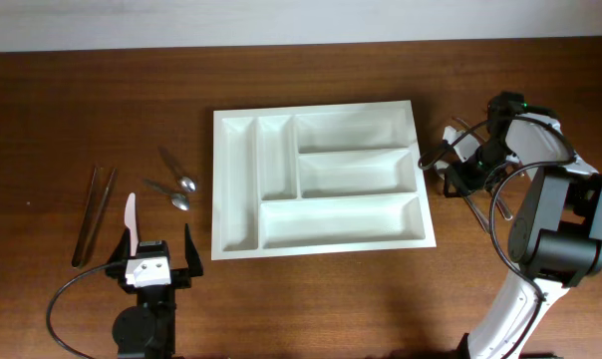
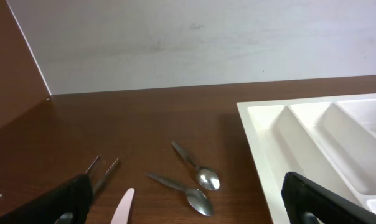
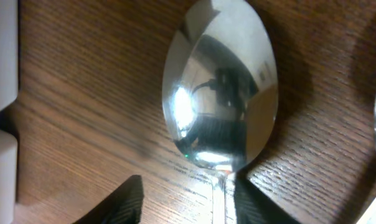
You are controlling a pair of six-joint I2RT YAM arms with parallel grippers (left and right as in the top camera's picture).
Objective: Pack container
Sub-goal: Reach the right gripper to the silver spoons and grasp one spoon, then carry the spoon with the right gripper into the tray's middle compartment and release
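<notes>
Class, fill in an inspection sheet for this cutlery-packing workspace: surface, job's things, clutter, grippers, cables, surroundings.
Surface: brown wooden table.
Job's things: white container, all five compartments empty; two small spoons, white knife and two dark long utensils to its left; large spoon and other cutlery to its right.
Clutter: nothing seen.
Grippers: left gripper open, holding nothing; right gripper astride the large spoon's neck, not closed on it.
Cables: black cable looping by the left arm, another on the right arm.
Surroundings: pale wall behind the table.

Even light, glare on spoon (image 3: 220, 87)
</notes>
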